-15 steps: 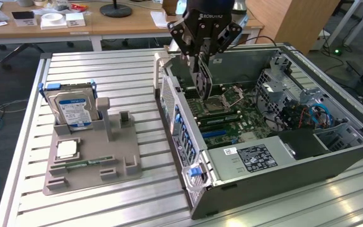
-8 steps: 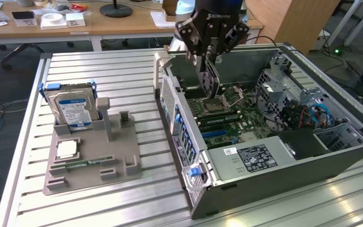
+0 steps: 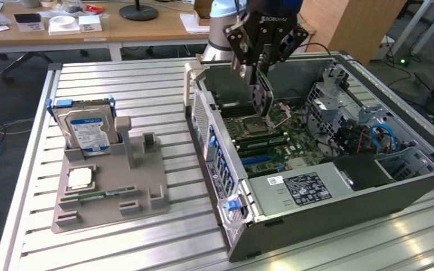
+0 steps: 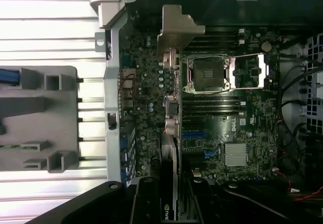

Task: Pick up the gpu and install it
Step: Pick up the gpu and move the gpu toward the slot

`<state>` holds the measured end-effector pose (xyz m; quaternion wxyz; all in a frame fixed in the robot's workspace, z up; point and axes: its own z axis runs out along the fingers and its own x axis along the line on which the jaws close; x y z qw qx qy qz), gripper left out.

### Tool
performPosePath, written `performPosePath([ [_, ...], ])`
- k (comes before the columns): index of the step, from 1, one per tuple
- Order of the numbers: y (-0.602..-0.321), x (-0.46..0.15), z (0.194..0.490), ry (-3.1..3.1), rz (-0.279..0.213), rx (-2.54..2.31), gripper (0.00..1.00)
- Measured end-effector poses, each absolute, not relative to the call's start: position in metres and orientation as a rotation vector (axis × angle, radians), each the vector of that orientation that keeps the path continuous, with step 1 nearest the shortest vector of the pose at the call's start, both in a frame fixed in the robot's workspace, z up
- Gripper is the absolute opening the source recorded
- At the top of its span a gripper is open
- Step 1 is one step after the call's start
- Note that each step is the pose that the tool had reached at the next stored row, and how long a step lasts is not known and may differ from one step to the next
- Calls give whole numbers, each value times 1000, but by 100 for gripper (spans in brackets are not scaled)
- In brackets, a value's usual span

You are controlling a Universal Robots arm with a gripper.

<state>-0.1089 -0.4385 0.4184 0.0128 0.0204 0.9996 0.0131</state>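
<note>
While clamped between fingers (image 4: 145, 204), gpu (image 4: 172, 118) hangs edge-down over motherboard (image 4: 237, 128).

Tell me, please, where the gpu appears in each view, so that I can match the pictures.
Exterior view: the gpu hangs from the gripper over the open computer case, just above the CPU socket.
Wrist view: the gpu is edge-on, its silver bracket beside the CPU socket.
Shared landmark: the CPU socket.
</note>
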Motion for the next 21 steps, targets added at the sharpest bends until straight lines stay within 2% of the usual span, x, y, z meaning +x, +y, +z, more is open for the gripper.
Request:
performPosePath([
  [21,-437,-59,418,3115,44,64,26],
])
